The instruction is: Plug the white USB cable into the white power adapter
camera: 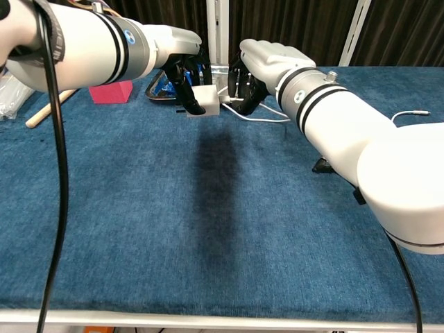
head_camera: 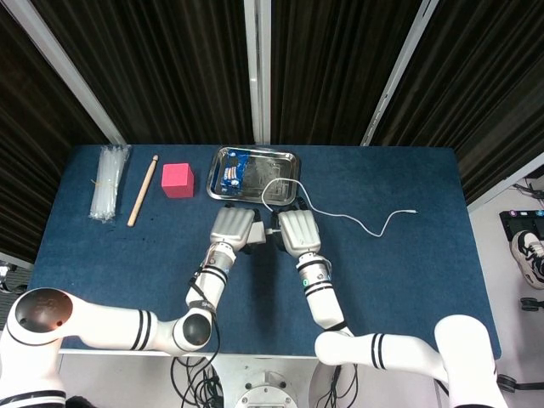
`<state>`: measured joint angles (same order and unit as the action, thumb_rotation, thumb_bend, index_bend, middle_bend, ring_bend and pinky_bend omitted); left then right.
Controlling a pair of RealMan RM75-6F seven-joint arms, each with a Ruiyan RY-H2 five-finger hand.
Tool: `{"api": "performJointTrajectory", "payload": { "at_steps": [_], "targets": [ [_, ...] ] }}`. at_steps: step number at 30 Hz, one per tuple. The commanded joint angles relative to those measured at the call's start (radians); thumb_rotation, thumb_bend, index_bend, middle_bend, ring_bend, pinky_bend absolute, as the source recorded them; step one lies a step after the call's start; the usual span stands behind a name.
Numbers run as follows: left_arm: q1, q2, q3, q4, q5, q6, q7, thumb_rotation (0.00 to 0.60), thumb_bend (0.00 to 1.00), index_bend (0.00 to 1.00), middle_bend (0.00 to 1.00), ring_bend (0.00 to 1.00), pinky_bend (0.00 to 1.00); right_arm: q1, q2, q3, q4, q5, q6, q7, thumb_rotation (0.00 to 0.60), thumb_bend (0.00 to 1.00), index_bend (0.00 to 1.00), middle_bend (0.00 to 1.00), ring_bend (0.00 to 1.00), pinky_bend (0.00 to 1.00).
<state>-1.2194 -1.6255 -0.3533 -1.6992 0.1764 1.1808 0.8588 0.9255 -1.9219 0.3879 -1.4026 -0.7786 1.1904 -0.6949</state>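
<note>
I've got the small white cube-shaped power adapter [camera: 206, 100] pinched in my left hand [camera: 182, 69], raised above the blue cloth tabletop [camera: 208, 229], with the plug end of the thin white USB cable [camera: 263, 116] held in my right hand [camera: 253, 69] just beside its face; whether it's seated I can't tell. Risk: slight tilt or offset jams the plug on the port rim, or the trailing cable drags it askew. Metal tray [head_camera: 285, 161] sits close behind.

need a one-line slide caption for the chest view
Left hand holds the white power adapter above the blue table while the right hand brings the white USB cable plug to it.
</note>
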Motion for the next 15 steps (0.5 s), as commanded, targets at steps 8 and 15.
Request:
{"api": "performJointTrajectory", "payload": {
  "at_steps": [8, 15],
  "targets": [
    [-0.002, -0.002, 0.002, 0.004, -0.003, 0.002, 0.003, 0.6, 0.27, 0.47, 0.54, 0.44, 0.18, 0.003, -0.01, 0.001, 0.007, -0.009, 0.0, 0.009, 0.6, 0.37, 0.55, 0.47, 0.33, 0.12],
    [-0.005, -0.007, 0.0, 0.008, -0.006, 0.004, 0.004, 0.6, 0.27, 0.47, 0.54, 0.44, 0.18, 0.005, -0.019, 0.0, 0.01, -0.012, 0.002, 0.006, 0.6, 0.38, 0.55, 0.47, 0.33, 0.12]
  ]
}}
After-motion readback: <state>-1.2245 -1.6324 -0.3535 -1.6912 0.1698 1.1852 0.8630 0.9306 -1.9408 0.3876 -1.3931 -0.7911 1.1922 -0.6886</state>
